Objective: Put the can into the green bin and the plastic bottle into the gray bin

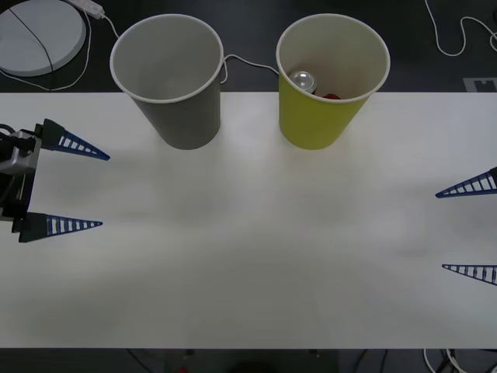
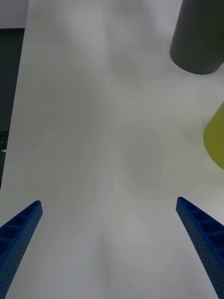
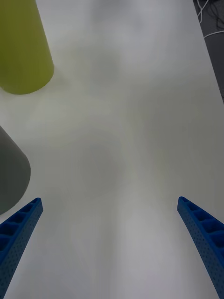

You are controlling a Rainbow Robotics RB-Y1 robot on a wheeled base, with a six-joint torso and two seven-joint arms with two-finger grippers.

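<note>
The can (image 1: pixel 305 80) lies inside the green bin (image 1: pixel 318 124), silver top up, red body just visible against the pale inner wall. We see the gray bin (image 1: pixel 180 116) just beside the green one, on its left, both upright at the far edge of the white table (image 1: pixel 256 256). Nothing shows in the part of the gray bin's inside that we can see.

The left gripper (image 1: pixel 102 190) hovers at the left side of the table, fingers spread wide, nothing between them. The right gripper (image 1: pixel 440 231) sits at the right edge, also wide open and holding nothing. Both are well apart from the bins.

In the left wrist view we get the green bin (image 3: pixel 23 51) and gray bin (image 3: pixel 11 180) off to one side over bare tabletop.

The table surface is plain matte white. Behind it, the floor is dark, with a round white disc (image 1: pixel 39 35) at the far left and white cables (image 1: pixel 450 35) trailing at the back.
</note>
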